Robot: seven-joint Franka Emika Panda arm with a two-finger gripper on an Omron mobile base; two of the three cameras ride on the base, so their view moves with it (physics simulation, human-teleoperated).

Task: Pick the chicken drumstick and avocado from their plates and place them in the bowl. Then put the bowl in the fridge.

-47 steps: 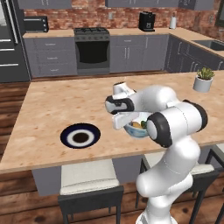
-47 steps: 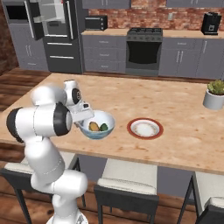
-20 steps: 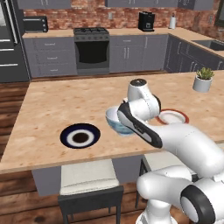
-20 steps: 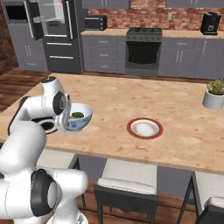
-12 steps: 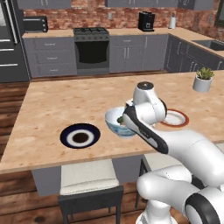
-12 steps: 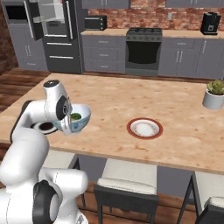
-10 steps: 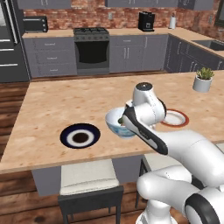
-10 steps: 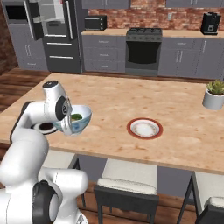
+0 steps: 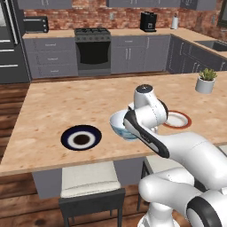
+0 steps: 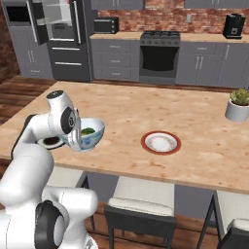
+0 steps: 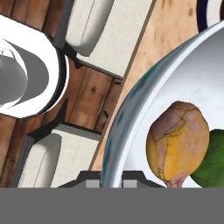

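Hand view puts our pincer [image 11: 103,178] at the bottom centre, its tips pinched on the rim of the bowl [image 11: 144,87], which sweeps across the right of the frame. Inside lie the chicken drumstick [image 11: 177,142], its long axis running up and down the frame, and the avocado [image 11: 214,157] touching it at the right edge. Left of the rim we see stool seats [image 11: 109,30] and wood floor below. From the right base view, we hold the bowl [image 10: 90,133] lifted at the counter's [image 10: 146,109] near left edge, the white plate [image 10: 161,143] well apart at centre, the fridge [image 10: 61,39] at upper left. From the left base view, the navy plate [image 9: 81,138] sits left of the bowl.
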